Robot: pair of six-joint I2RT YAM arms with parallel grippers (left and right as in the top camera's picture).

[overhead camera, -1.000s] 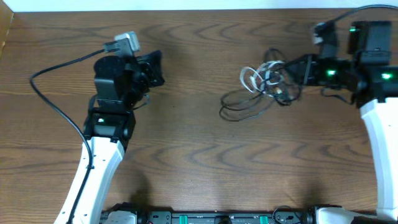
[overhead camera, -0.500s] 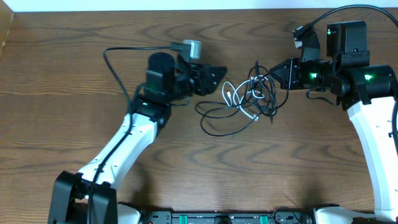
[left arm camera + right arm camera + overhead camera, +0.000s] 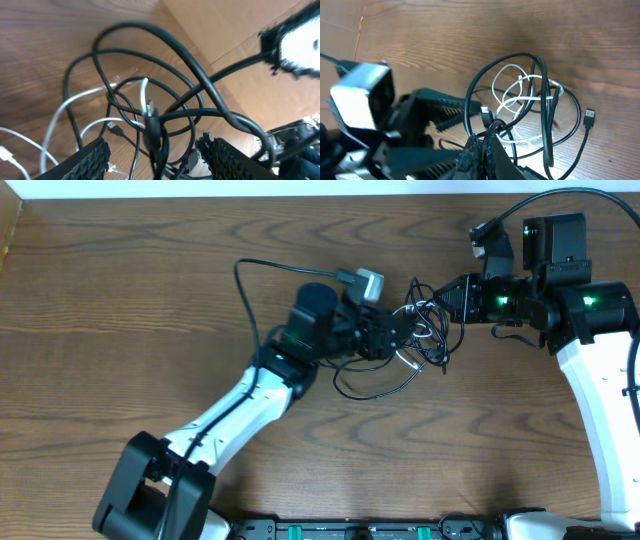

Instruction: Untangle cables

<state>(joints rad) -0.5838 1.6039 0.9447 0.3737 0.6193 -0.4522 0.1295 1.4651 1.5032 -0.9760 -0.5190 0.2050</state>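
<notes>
The cables (image 3: 425, 340) form a tangled bundle of thin black and white cords at mid-table, right of centre. My left gripper (image 3: 407, 332) reaches into the bundle from the left. In the left wrist view it (image 3: 157, 162) is open, its ribbed fingers (image 3: 87, 160) standing either side of a black cord with a plug (image 3: 152, 132), not touching it. My right gripper (image 3: 442, 298) holds the bundle's right side. Seen from the right wrist, it (image 3: 482, 150) is shut on a black cord, with white loops (image 3: 520, 95) and a black plug (image 3: 589, 117) beyond.
The wooden table (image 3: 120, 330) stretches left of the arms. The left arm's own thick black cable (image 3: 250, 290) arcs behind its wrist. Black loops of the bundle (image 3: 370, 388) trail toward the front. The table's back edge (image 3: 300, 195) runs along the top.
My left arm has swept right across the table into the bundle, and its jaws have opened. The right gripper first carried the bundle leftward, then stayed still.
</notes>
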